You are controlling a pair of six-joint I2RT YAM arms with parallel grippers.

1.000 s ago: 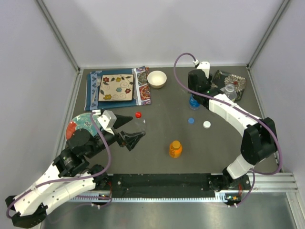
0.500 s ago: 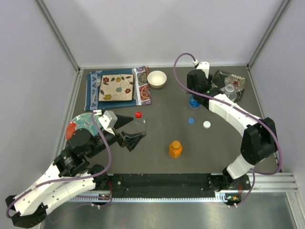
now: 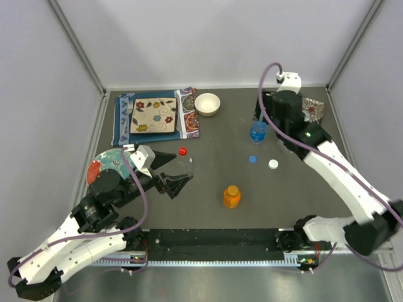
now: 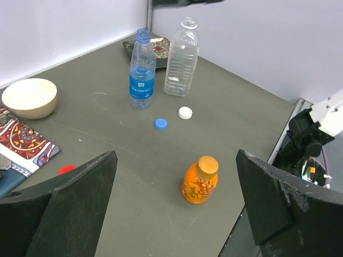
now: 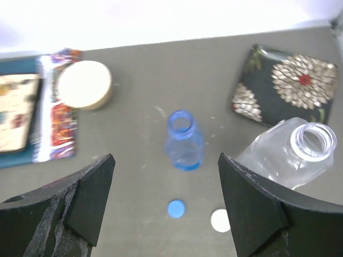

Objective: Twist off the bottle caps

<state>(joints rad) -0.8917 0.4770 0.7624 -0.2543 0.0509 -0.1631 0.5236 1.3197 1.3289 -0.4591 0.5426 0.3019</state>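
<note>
The right fingers [image 5: 86,198] stand wide apart with nothing between them, high above the blue-tinted bottle [image 5: 184,142]. A second ago they were down at that bottle; now they have let go and the arm has risen and swung back, leaving the bottle upright with its mouth open. Its blue cap [image 3: 252,158] lies on the table [image 3: 214,135] just beside the white cap [image 3: 272,164], and the red cap [image 3: 182,151] sits on a clear bottle further left. By my reading two caps are off and only the red-capped bottle and the orange bottle [image 3: 232,197] are left, its orange cap [image 4: 207,166] still screwed on. The left fingers [image 4: 69,198] are also spread wide and empty, high over the left side, pointing toward it. That bottle stands alone with bare table all around, toward the near edge. The far right corner is tighter: the blue-tinted bottle, the wide clear bottle [image 5: 289,150] and a flowered dish [image 5: 284,85] crowd near the wall.
</note>
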